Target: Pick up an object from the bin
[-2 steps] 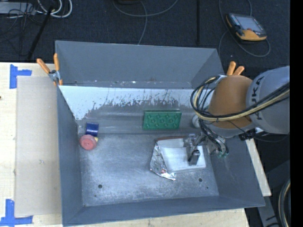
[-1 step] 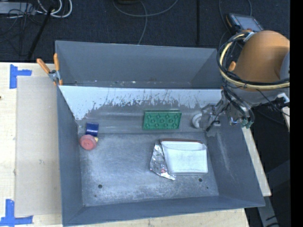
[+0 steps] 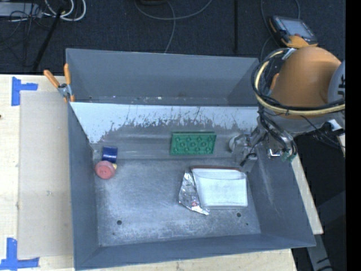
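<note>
Lying nearest the pincer (image 3: 247, 151), just below it and a little toward the view's left, is a flat white packet (image 3: 223, 189) with a crumpled silver foil edge (image 3: 189, 195) on the side turned away from the pincer. The packet's upper right corner comes close under the pincer, though I cannot tell whether the two touch. How far the pincer is open cannot be told, as its parts blur together against the grey floor, and nothing can be seen held in it.

Level with the pincer and a short way to its left, a green studded plate (image 3: 193, 144) lies flat at the foot of the bin's far wall, apart from the packet. Well away from the pincer, across the floor on the far left, a small pink round piece (image 3: 105, 170) sits touching a small blue piece (image 3: 109, 153) just above it.

The pincer hangs low inside the bin (image 3: 158, 78), close to its right wall. Above and to its right rises the arm's orange cover (image 3: 304, 78), ringed by dark cables (image 3: 264, 95).
</note>
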`<state>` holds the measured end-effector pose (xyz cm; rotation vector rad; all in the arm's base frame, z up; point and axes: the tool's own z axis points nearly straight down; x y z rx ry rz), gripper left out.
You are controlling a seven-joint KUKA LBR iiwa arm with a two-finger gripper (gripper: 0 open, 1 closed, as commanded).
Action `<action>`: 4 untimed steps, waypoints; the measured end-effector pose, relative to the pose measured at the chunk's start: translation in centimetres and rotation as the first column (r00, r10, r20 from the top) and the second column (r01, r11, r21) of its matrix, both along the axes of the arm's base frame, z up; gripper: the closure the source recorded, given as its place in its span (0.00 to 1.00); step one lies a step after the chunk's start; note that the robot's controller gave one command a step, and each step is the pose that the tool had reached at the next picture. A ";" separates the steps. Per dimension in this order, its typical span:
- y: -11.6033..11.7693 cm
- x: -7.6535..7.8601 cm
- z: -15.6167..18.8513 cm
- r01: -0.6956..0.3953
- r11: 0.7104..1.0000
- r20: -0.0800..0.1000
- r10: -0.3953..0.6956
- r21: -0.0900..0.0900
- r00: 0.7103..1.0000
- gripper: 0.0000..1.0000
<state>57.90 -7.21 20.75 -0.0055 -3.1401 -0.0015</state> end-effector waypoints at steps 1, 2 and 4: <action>0.0 0.0 0.0 -0.001 1.000 0.001 0.001 -0.001 1.000 0.00; 1.2 -1.5 -7.7 0.070 0.998 -0.008 -0.070 0.001 0.998 0.00; 0.7 0.1 -12.9 0.099 0.995 0.003 -0.099 -0.002 0.995 1.00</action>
